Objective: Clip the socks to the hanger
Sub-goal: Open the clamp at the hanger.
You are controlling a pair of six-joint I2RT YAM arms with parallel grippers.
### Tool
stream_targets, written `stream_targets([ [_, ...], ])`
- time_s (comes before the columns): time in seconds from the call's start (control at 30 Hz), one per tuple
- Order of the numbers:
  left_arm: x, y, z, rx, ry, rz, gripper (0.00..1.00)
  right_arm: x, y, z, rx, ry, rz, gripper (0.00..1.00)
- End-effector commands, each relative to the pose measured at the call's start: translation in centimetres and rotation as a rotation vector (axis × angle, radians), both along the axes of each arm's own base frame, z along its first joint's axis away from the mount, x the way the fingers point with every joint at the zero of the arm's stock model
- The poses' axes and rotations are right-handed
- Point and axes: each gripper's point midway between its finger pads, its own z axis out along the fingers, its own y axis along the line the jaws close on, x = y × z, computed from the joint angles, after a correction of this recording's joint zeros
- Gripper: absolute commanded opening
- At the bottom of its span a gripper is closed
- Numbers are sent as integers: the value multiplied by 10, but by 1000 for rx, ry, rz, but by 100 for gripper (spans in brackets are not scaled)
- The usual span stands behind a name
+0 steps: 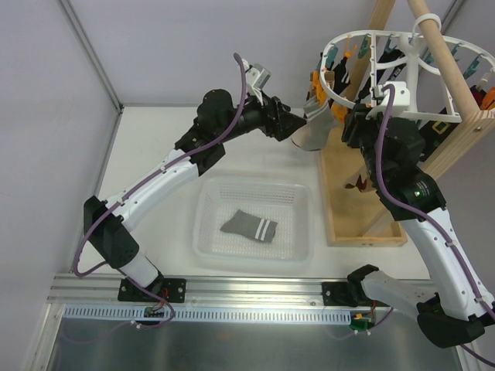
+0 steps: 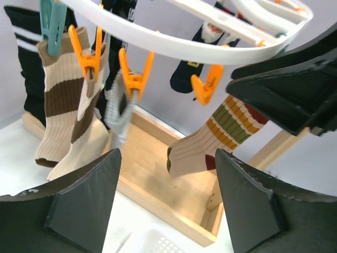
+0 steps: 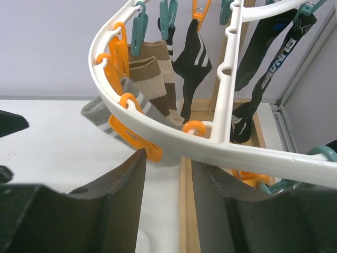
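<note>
**One sock at the rim, one in the basket: a shallow bite is the main risk**

One grey sock (image 3: 102, 113) is seen hanging under the near rim of the hanger (image 3: 237, 153). Its cuff is apparently caught in an orange clip (image 2: 134, 79), but the view is blurred there, so the depth of the bite cannot be confirmed. The other grey sock (image 1: 249, 226) lies flat in the basket (image 1: 207, 202) on the table (image 1: 155, 147) and is not yet clipped.

The left tool (image 2: 168, 158) is spread wide and empty, just in front of the hung sock. The right tool (image 3: 168, 158) is parted narrowly just below the rim, with nothing seen gripped.

If only a thin edge of cuff is caught, the sock could be shaken loose by any knock to the rim, and the right tool is near enough to give one. The sock could also be snagged and dragged out if a left finger were drawn back along it. The hanger appears to be hung from above, so a push would probably set it swinging.

Room is tight at the rim. Brown-striped socks (image 2: 63, 105) hang right beside the grey one, and the wooden frame (image 1: 363, 216) stands just behind and below. Open room is left toward the basket and over the table on the left.
</note>
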Motion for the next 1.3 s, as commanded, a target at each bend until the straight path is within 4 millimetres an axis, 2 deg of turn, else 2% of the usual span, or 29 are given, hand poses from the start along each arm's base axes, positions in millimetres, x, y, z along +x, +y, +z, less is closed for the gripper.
stream_targets([
  [0.0,-24,16,45,-64,-112,-35,73,-5,-7,27,41,-76,-16,42],
  [0.07,-36,6,51,-81,-128,-102,74,-5,-6,28,44,-77,-12,41],
  [0.1,-44,-4,43,-73,-115,-176,74,-5,-6,29,46,-80,-13,41],
  [0.13,-51,-11,49,-89,-133,-218,74,-6,-7,30,48,-82,-13,41],
  [0.17,-54,-18,48,-90,-132,-250,74,-6,-6,31,47,-82,-6,41],
  [0.2,-56,-29,36,-77,-119,-307,74,-7,-6,35,55,-89,-6,41],
  [0.23,-59,-34,41,-95,-143,-330,74,-8,-6,36,56,-90,-3,41],
  [0.37,-45,-53,26,-119,-134,-353,74,-13,-8,40,59,-96,0,41],
  [0.43,-46,-57,31,-138,-154,-384,74,-16,-9,43,61,-101,1,41],
  [0.77,-28,-79,28,-265,-169,-417,74,-19,-6,45,72,-103,27,40],
  [0.83,-27,-81,36,-301,-175,-424,73,-18,-5,44,68,-100,29,40],
  [0.87,-22,-85,30,-302,-162,-423,73,-19,-5,44,68,-100,30,40],
  [0.93,-21,-87,41,-330,-169,-432,72,-19,-6,44,67,-100,29,40],
  [0.97,-18,-93,34,-326,-153,-439,71,-19,-6,44,66,-99,29,40],
  [1.03,-17,-95,42,-345,-152,-452,70,-19,-6,44,63,-101,27,40],
  [1.27,-14,-100,32,-362,-131,-461,63,-18,-6,42,56,-95,26,40],
])
